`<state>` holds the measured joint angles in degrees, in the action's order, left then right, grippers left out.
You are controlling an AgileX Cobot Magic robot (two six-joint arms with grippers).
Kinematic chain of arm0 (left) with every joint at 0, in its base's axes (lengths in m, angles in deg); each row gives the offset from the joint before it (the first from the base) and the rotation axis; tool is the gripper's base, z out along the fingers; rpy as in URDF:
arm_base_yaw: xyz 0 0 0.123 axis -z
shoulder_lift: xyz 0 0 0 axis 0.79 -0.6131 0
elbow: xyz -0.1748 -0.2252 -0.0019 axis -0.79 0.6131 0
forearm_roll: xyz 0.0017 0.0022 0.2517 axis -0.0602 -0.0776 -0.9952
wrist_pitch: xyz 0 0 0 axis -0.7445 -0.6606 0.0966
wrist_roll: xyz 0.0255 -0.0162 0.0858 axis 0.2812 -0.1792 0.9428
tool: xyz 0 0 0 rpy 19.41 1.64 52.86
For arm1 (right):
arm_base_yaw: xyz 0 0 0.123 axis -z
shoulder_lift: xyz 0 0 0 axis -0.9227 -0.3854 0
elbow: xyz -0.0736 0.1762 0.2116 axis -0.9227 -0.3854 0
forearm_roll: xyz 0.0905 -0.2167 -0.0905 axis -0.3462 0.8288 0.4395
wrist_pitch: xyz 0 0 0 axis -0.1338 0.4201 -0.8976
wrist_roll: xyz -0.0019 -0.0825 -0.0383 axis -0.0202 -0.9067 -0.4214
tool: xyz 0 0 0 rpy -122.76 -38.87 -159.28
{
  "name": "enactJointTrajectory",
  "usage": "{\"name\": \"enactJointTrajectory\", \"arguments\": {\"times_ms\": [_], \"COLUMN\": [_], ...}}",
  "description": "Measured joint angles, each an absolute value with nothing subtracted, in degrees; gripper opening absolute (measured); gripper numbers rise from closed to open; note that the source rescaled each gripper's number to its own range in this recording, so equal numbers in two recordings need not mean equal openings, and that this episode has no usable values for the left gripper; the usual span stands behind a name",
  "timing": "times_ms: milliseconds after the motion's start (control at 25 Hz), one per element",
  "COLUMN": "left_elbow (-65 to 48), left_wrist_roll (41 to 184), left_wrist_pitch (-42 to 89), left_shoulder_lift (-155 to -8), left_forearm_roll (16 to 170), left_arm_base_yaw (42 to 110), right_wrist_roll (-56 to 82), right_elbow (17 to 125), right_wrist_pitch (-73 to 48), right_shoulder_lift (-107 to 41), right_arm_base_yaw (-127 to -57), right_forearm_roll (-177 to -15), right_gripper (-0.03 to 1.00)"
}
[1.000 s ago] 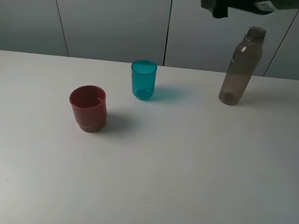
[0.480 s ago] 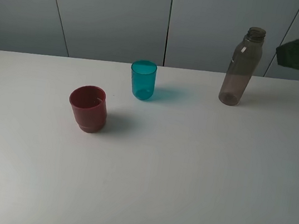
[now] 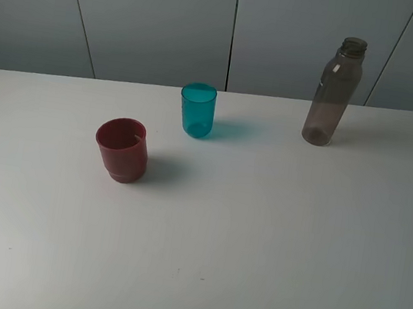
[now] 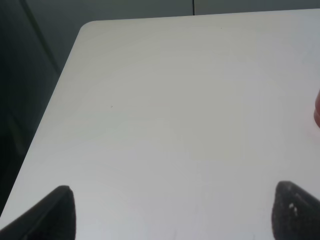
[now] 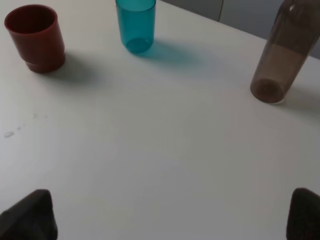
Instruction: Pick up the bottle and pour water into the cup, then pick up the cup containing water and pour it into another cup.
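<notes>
My right claw (image 5: 170,212) is wide apart and holds nothing. The bottle (image 5: 280,55) stands ahead of it, off to one side. The blue cup (image 5: 135,24) and red cup (image 5: 35,37) stand ahead too, farther across. My left claw (image 4: 175,212) is apart over the bare table (image 4: 175,100).

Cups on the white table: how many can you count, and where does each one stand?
2. The teal tumbler stands upright toward the back, left of the bottle. The dark red cup stands nearer the front, left of the tumbler. None seems hidden.
</notes>
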<state>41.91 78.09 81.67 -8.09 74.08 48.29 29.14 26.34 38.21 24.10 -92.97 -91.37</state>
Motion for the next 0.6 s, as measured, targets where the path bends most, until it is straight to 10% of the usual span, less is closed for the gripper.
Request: {"name": "enactJointTrajectory", "arguments": {"times_ms": [600], "left_elbow": [41.9], "left_wrist_roll": [78.6], "left_wrist_pitch": [81.7], "left_shoulder_lift": [-8.1], "left_forearm_roll": [74.1], "left_arm_base_yaw": [48.3], "right_wrist_roll": [35.6], "right_elbow": [20.3], "right_wrist_pitch": [40.7], "right_shoulder_lift": [40.0], "right_arm_base_yaw": [-93.0], "right_forearm_roll": [-88.8], "right_gripper": [0.99]}}
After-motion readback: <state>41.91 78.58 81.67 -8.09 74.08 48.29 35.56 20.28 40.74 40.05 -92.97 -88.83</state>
